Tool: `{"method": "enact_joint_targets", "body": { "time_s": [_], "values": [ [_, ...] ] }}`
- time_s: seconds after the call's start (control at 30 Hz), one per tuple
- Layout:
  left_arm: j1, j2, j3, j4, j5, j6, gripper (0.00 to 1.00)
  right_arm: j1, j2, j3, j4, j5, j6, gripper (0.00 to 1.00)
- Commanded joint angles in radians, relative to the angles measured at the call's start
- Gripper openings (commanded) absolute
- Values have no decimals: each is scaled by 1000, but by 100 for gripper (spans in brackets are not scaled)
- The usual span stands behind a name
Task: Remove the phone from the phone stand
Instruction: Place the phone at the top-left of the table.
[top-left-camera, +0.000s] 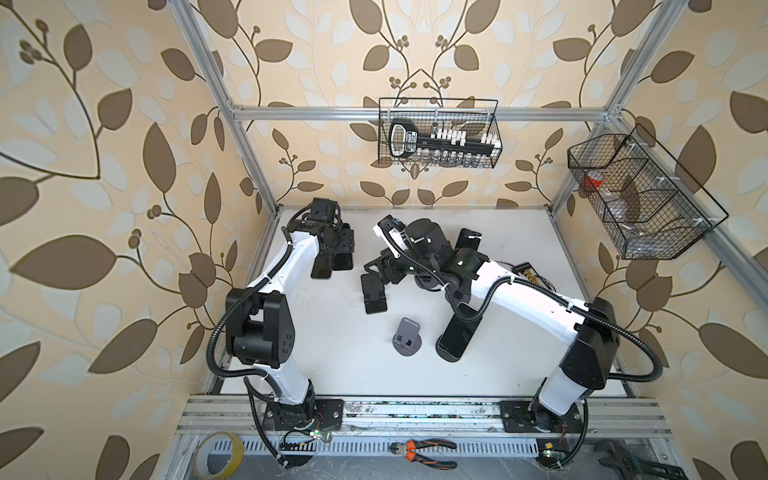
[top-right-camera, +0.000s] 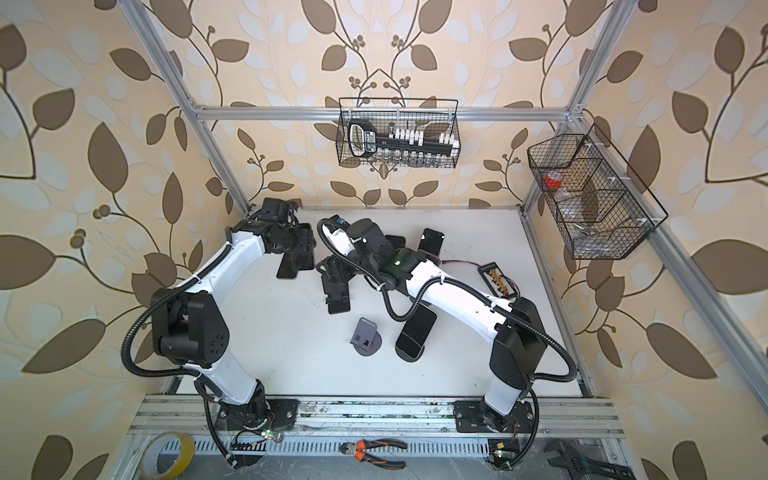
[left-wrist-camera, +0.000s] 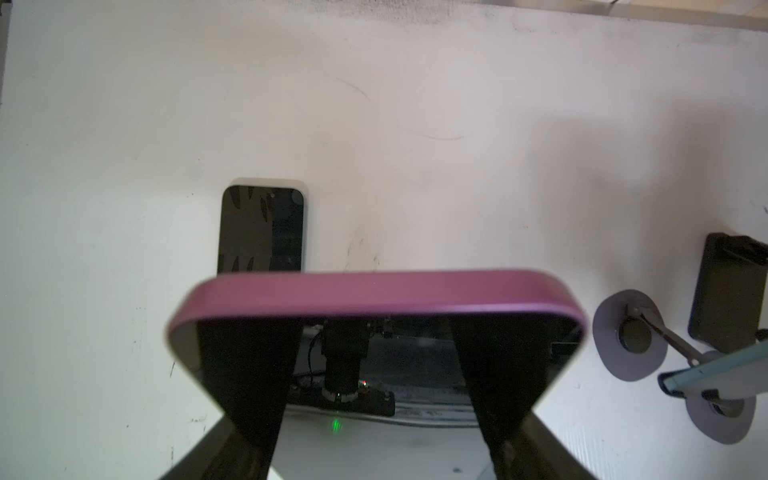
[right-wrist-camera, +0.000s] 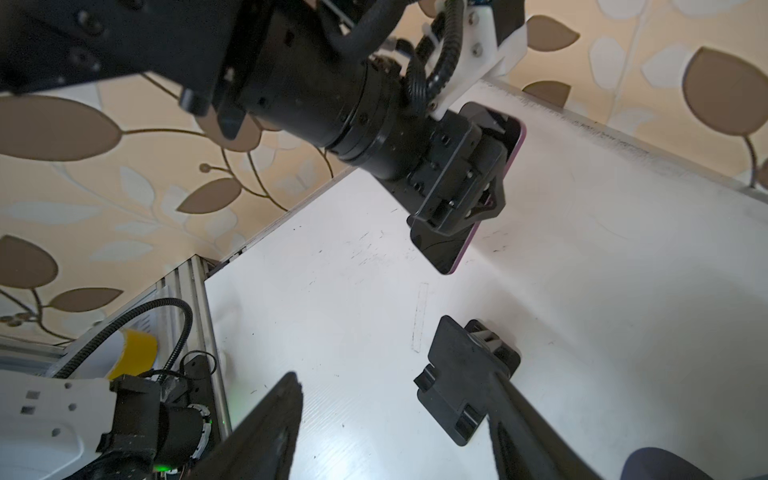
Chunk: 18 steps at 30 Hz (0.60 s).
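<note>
My left gripper (top-left-camera: 332, 254) is shut on a phone with a pink rim (top-left-camera: 321, 269), holding it above the table at the back left. In the left wrist view the pink-rimmed phone (left-wrist-camera: 374, 291) sits clamped between both fingers. The right wrist view shows that phone (right-wrist-camera: 453, 257) in the air, clear of the table. An empty black phone stand (top-left-camera: 374, 296) stands near the table's middle. My right gripper (right-wrist-camera: 399, 390) is open well above it, with one finger (right-wrist-camera: 511, 399) over the black phone stand (right-wrist-camera: 457, 386) and nothing between the jaws.
A second black phone (left-wrist-camera: 262, 228) lies flat on the table beyond the held one. A grey stand (top-left-camera: 406, 337) is empty; beside it a dark phone (top-left-camera: 455, 336) leans on another stand. A black stand (top-left-camera: 469, 241) and a connector board (top-left-camera: 528, 274) sit at the back right.
</note>
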Motion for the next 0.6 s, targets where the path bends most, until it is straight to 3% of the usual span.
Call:
{"method": "enact_joint_targets", "body": {
  "time_s": [0.0, 0.57],
  "values": [
    [16, 51, 90, -6, 33, 41, 61, -4, 33, 46, -35, -67, 22, 71],
    [18, 306, 247, -144, 25, 102, 60, -33, 89, 86, -90, -115, 26, 70]
  ]
}}
